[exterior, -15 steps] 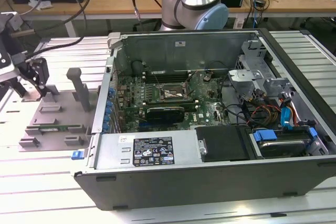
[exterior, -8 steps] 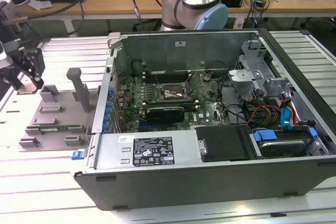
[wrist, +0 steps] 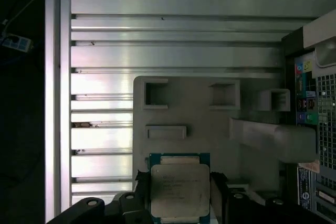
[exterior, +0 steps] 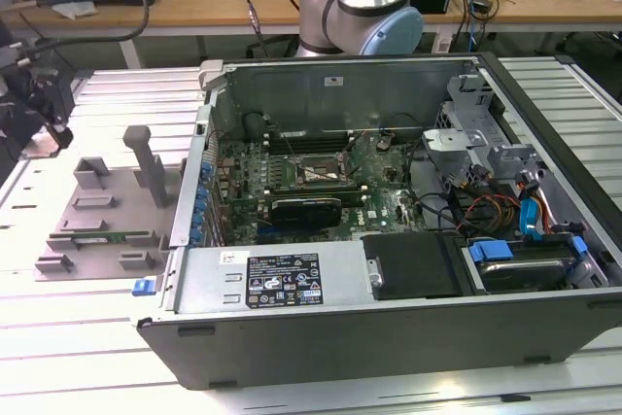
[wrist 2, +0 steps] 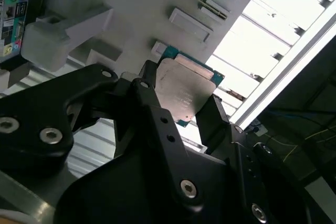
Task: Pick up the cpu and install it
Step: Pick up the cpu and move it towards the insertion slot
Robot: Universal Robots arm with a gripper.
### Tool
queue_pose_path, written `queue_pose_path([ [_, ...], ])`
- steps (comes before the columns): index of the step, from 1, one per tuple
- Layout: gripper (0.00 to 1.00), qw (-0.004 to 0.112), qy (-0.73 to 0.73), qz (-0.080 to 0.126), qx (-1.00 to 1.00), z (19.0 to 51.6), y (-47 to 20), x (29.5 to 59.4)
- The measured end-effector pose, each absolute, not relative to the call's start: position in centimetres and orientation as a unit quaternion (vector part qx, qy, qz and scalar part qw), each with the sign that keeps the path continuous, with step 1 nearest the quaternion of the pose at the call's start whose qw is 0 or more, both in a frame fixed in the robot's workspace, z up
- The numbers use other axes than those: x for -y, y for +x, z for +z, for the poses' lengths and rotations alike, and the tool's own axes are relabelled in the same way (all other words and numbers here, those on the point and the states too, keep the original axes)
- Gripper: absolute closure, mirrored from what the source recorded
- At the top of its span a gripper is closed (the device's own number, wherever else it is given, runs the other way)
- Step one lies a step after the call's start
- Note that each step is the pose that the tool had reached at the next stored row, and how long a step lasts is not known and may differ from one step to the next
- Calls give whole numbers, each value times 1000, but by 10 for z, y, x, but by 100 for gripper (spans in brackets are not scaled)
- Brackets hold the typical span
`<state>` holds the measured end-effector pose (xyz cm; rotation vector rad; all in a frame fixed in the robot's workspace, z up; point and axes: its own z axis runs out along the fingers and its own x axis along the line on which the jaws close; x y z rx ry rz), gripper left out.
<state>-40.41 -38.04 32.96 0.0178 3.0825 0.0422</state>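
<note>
The cpu (wrist: 180,192) sits between the two fingers (wrist 2: 148,88) of the gripper (wrist: 180,183). The jaws are closed only to the width of the chip. Each finger presses on one edge, opposite to the other, and the silver top and the green rim are left free. I judge that this edge grip is chosen so that nothing touches the faces of the chip and it stays flat for the socket (exterior: 316,170).

Behind the chip both wrist views show the grey tray (wrist: 189,103) with its shallow pockets and upright blocks, so the cpu is in the air near the tray and not at the board. It is already lifted clear.

In the exterior view the tray lies on the ribbed table (exterior: 117,357), at 9 o'clock from the open case (exterior: 340,85). This keeps the parts near the work. The socket is in the middle of the board, and I see no silver chip in it, so the install step looks not yet done.
</note>
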Motion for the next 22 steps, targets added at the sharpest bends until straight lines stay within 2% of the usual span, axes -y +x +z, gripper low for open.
queue_pose_path([
  [4,46,35,6,14,-999,359,-404,380],
  [18,46,39,6,14,-999,402,-404,380],
  [22,46,39,6,14,-999,403,-404,380],
])
